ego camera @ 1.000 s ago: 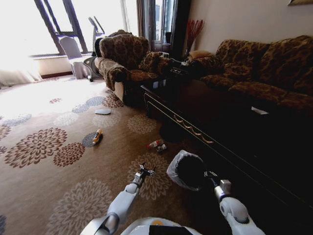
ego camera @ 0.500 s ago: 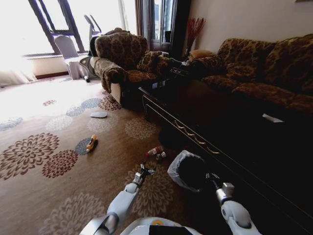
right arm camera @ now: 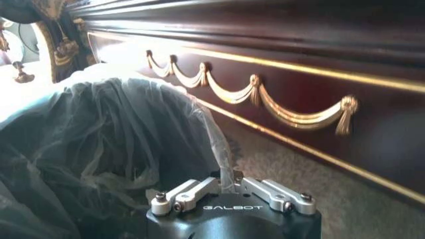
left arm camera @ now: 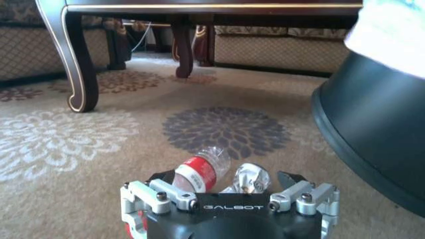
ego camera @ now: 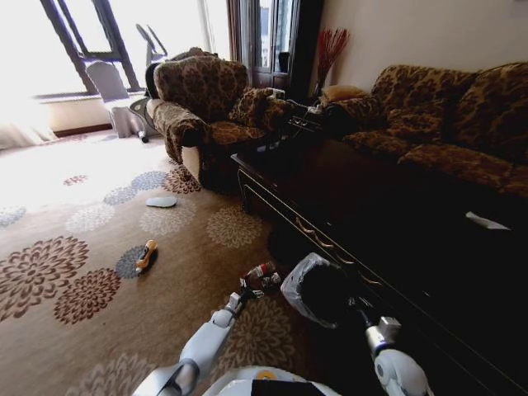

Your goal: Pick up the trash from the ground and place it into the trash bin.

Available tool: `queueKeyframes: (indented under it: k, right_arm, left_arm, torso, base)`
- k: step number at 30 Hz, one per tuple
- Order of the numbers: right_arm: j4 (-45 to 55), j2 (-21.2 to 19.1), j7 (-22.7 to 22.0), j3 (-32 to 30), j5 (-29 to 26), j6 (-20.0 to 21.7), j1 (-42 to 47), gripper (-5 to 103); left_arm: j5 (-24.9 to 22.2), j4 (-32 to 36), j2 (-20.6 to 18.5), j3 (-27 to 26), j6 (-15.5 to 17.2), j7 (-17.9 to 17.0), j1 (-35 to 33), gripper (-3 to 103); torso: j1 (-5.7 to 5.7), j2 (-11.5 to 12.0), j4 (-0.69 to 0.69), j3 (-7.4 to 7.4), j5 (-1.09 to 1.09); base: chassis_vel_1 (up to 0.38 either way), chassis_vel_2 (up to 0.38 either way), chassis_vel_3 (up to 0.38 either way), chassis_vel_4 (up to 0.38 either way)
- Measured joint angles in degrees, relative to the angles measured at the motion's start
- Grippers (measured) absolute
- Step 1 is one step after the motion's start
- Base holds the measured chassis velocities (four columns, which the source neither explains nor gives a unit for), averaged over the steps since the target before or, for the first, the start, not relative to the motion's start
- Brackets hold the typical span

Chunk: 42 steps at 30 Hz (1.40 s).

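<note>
Since a second ago, nears the trash: left claw [left arm camera: 229,191] spread wide just short of clear bottle [left arm camera: 202,171] and crumpled wad [left arm camera: 251,178] on carpet beside trash bin [ego camera: 318,290]; right claw [right arm camera: 229,185] pinches bin liner; light, crushable, slippery — grip mid-body.

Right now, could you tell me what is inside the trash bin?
The trash bin shows a translucent plastic bag lining it, draped over the rim, which the right gripper grips. Its interior is dark; its bottom is hidden, so any trash inside cannot be seen.

Head view high over carpet [ego camera: 99,330], wrist views low, close, sharing trash bin [ego camera: 318,290].
</note>
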<state>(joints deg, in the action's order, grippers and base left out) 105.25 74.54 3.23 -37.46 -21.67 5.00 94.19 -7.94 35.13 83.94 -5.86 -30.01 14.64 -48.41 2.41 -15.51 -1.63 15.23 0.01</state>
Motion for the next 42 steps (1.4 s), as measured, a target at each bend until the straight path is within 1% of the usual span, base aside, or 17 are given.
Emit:
queueKeyframes:
  k: [3, 7, 9, 14, 18, 23, 26, 27, 28, 30, 33, 35, 41, 42]
  right_arm:
    - [0.0, 0.2, 0.0, 0.0, 0.2, -0.4, 0.0, 1]
    - [0.0, 0.1, 0.0, -0.6, 0.2, -0.4, -0.1, 1]
    - [0.4, 0.1, -0.4, -1.1, 0.3, 0.1, 0.2, 1]
    - [1.1, 0.0, -0.5, -1.7, 0.5, 1.2, 1.3, 1]
    - [0.9, -0.1, -0.5, -2.2, 0.5, 1.5, 1.3, 1]
    - [0.5, -0.3, -0.5, -2.4, 0.5, 1.8, 0.9, 1]
    - [0.4, -0.4, -0.7, -2.5, 0.5, 1.9, 0.5, 1]
    - [0.3, -0.5, -0.8, -2.6, 0.4, 1.9, 0.3, 1]
    - [0.3, -0.5, -0.8, -2.6, 0.4, 1.9, 0.3, 1]
    - [0.1, -0.5, -0.8, -2.7, 0.3, 2.0, 0.0, 1]
    - [0.0, -0.4, -0.9, -3.0, 0.3, 2.0, -0.2, 1]
    - [0.0, -0.3, -1.1, -3.4, 0.2, 2.0, -0.2, 1]
    - [0.1, -0.3, -1.1, -3.9, 0.2, 2.1, 0.0, 1]
    - [0.2, -0.4, -1.2, -4.1, 0.0, 2.1, 0.3, 1]
  left_arm:
    - [0.0, 0.0, 0.0, -0.1, 0.0, -0.1, -0.1, 100]
    - [0.1, 0.0, 0.1, 0.0, 0.0, -0.3, -0.1, 100]
    - [0.6, 0.0, 0.2, 0.3, -0.1, -0.5, -0.1, 100]
    - [1.3, -0.2, 0.0, 1.2, -0.4, -0.6, -0.1, 100]
    - [4.3, -1.9, 0.1, 2.7, -0.8, -1.3, 1.1, 100]
    - [6.0, -3.2, 0.1, 4.1, -0.9, -2.0, 2.4, 100]
    - [8.4, -5.4, 0.6, 5.8, -0.1, -3.4, 3.9, 100]
    - [10.2, -6.6, 0.9, 6.2, 0.6, -4.5, 4.6, 100]
    - [10.2, -6.6, 0.9, 6.2, 0.6, -4.5, 4.6, 100]
    - [12.1, -8.4, 1.6, 6.5, 1.1, -5.2, 5.6, 100]
    - [13.5, -10.3, 2.6, 6.6, 1.2, -5.4, 6.8, 100]
    - [15.4, -12.4, 3.8, 6.5, 1.1, -6.3, 8.1, 100]
    - [17.9, -15.8, 5.8, 5.5, 1.3, -8.2, 9.9, 100]
    - [20.3, -17.7, 6.9, 3.6, 1.9, -9.4, 10.9, 100]
  torso:
    - [-0.12, 0.3, -0.01, -0.16, -0.01]
    - [-0.4, 1.1, -0.01, -0.72, -0.01]
    - [-0.64, 1.8, 0.0, -1.15, -0.02]
    - [-0.71, 2.2, 0.0, -1.46, -0.02]
    - [-0.72, 2.2, 0.0, -1.55, -0.01]
    - [-0.71, 2.2, 0.0, -1.55, -0.01]
    - [-0.7, 2.2, 0.0, -1.52, -0.01]
    - [-0.69, 2.2, 0.0, -1.5, -0.02]
    - [-0.69, 2.2, 0.0, -1.5, -0.02]
    - [-0.68, 2.2, -0.01, -1.48, 0.0]
    - [-0.67, 2.1, 0.0, -1.46, -0.01]
    - [-0.65, 2.1, 0.0, -1.44, -0.01]
    - [-0.64, 2.1, 0.0, -1.41, -0.03]
    - [-0.64, 2.0, 0.01, -1.4, -0.02]
  base:
    - [0.0, 0.0, 0.0, 0.0]
    - [0.0, 0.0, 0.0, 0.0]
    - [0.0, 0.0, 0.0, 0.0]
    - [0.0, 0.0, 0.0, 0.0]
    - [0.0, 0.0, 0.0, 0.0]
    - [0.0, 0.0, 0.0, 0.0]
    - [0.0, 0.0, 0.0, 0.0]
    - [0.0, 0.0, 0.0, 0.0]
    - [0.0, 0.0, 0.0, 0.0]
    - [0.0, 0.0, 0.0, 0.0]
    - [0.0, 0.0, 0.0, 0.0]
    - [0.0, 0.0, 0.0, 0.0]
    - [0.0, 0.0, 0.0, 0.0]
    - [0.0, 0.0, 0.0, 0.0]
